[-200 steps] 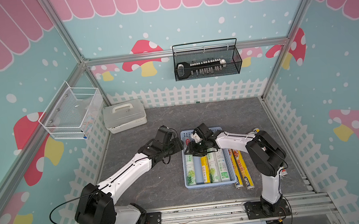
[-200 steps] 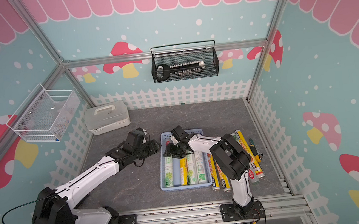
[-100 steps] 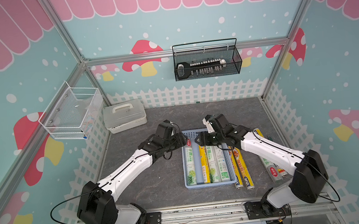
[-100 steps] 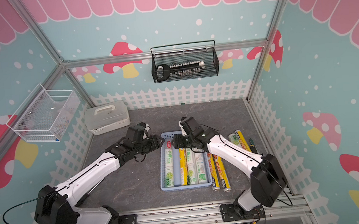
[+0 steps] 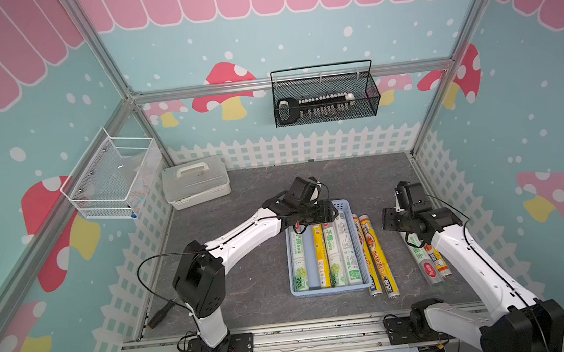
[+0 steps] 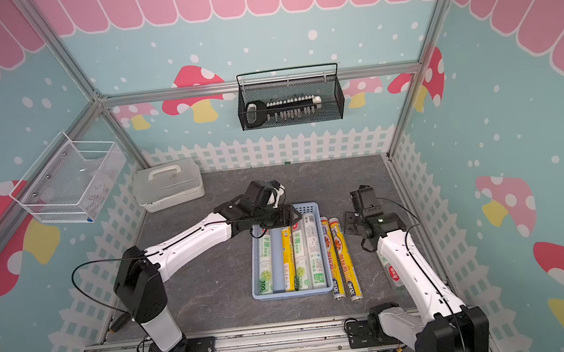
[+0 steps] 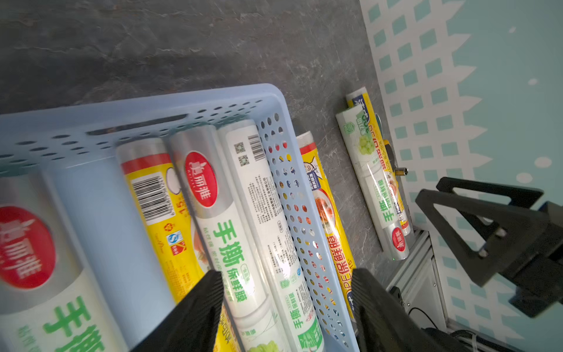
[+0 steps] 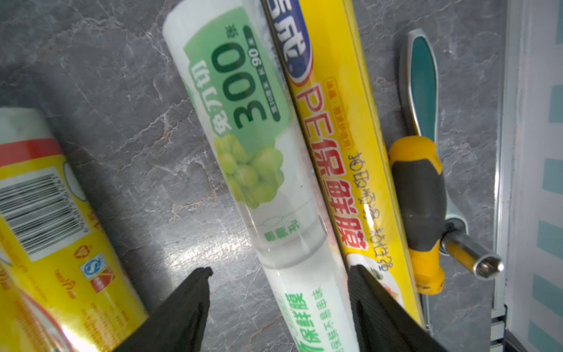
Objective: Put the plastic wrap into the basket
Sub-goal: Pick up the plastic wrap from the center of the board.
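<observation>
Basket (image 5: 330, 289) holds four rolls (image 5: 331, 249); my left hand (image 7: 286, 274) hangs spread above it, my spread right hand (image 8: 278, 271) has moved to the grape-label roll (image 8: 243, 137).

There are eight plastic wrap (image 5: 333, 249) rolls: four yellow, four white with green print. One blue basket (image 5: 330, 289), one black wire basket (image 5: 324, 118), one white wire basket (image 5: 104, 180), one lidded box (image 5: 197, 185), two screwdrivers (image 8: 417, 189).

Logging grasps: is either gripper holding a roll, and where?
Nothing is held: the left gripper is open over the rolls in the basket; the right gripper is open over a green-label roll on the table.
</observation>
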Robot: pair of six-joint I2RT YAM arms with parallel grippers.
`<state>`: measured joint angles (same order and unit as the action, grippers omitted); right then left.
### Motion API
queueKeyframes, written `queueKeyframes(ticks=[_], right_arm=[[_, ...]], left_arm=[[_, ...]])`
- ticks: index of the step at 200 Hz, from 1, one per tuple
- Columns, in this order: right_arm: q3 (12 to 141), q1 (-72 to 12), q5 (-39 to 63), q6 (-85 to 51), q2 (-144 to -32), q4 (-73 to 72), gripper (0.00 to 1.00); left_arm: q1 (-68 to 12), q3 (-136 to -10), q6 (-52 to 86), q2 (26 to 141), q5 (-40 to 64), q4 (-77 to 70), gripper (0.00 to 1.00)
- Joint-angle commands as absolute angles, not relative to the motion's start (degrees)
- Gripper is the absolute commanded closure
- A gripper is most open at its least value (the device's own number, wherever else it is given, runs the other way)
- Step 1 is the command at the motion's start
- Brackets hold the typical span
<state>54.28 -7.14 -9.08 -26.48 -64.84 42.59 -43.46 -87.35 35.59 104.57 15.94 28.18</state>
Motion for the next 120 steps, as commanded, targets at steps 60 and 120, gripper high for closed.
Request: queueKeyframes(ticks=[60, 120], right_arm=[[51.5, 7.3, -2.2, -20.8, -74.2, 41.5, 0.30], [54.1, 8.3, -2.0, -14.8, -82.9, 40.9, 0.28]], left_arm=[[-49.4, -99.6, 28.7, 112.9, 16.9, 37.5, 0.20], [-52.4, -105.0, 26.2, 117.0, 15.8, 39.5, 0.13]])
